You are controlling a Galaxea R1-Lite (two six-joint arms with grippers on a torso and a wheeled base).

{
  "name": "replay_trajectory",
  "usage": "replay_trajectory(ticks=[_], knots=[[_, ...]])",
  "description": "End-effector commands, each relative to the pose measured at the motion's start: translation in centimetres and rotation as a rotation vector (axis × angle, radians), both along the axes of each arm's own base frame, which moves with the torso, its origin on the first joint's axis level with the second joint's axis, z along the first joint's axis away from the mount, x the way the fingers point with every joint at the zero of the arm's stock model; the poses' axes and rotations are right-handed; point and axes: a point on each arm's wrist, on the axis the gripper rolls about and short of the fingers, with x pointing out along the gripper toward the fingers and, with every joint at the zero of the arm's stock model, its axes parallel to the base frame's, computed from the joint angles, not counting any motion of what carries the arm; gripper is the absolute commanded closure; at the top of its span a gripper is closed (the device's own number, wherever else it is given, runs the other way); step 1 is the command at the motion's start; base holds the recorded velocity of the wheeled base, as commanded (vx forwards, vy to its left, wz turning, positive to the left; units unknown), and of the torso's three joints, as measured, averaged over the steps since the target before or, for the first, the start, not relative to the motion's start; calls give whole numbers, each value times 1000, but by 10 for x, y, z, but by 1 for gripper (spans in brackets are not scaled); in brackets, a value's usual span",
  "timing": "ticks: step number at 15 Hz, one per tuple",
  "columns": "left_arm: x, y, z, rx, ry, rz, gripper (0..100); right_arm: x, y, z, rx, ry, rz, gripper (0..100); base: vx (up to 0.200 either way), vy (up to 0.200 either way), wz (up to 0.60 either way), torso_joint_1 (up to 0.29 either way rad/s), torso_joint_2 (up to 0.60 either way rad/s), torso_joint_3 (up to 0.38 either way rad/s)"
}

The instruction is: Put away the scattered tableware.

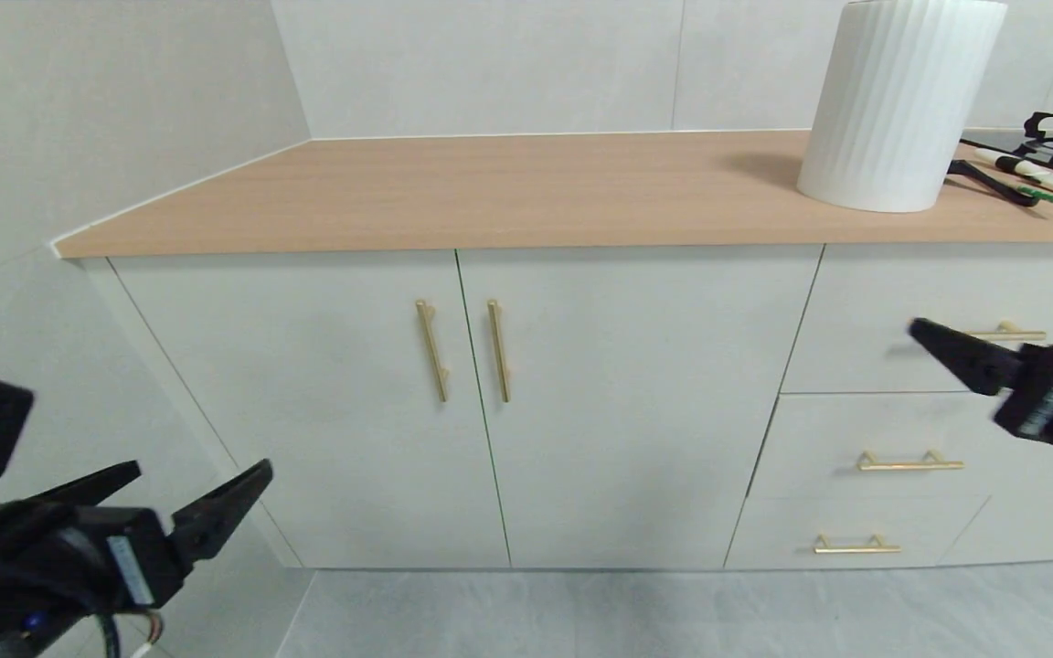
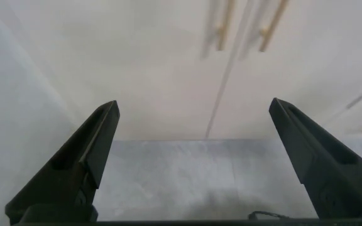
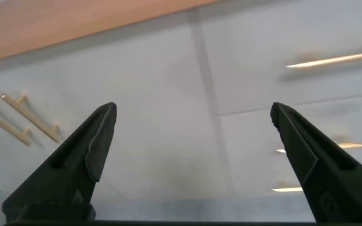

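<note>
Left gripper (image 1: 205, 468) and right gripper (image 3: 193, 112) gape, well below tableware (image 1: 1035, 174) on countertop (image 1: 526, 192).

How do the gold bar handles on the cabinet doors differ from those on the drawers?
The gold door handles stand vertical, paired close beside the door gap; the gold drawer handles lie horizontal, stacked one per drawer. Door handles sit left of the drawer handles. Both are slim bars on pale fronts.
</note>
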Motion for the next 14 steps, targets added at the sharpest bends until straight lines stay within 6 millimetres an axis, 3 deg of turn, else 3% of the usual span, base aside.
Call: replay_trajectory(ticks=[1,5,7,9,14], knots=[[-62,33,-12,-36,-103,76,0,-116,-67,-26,-40,-91,-170,0,0,0,0,0,0,0],[-120,54,-32,-36,-103,107,0,-173,-81,-52,-128,-157,-224,0,0,0,0,0,0,0],[-142,59,-40,-25,-116,167,0,-187,-82,-62,-176,-176,-268,0,0,0,0,0,0,0],[-159,60,-49,39,-145,217,0,-186,-83,-66,-176,-152,-346,0,0,0,0,0,0,0],[-160,58,-49,30,-142,382,0,-192,-75,-86,-273,-139,-513,0,0,0,0,0,0,0]])
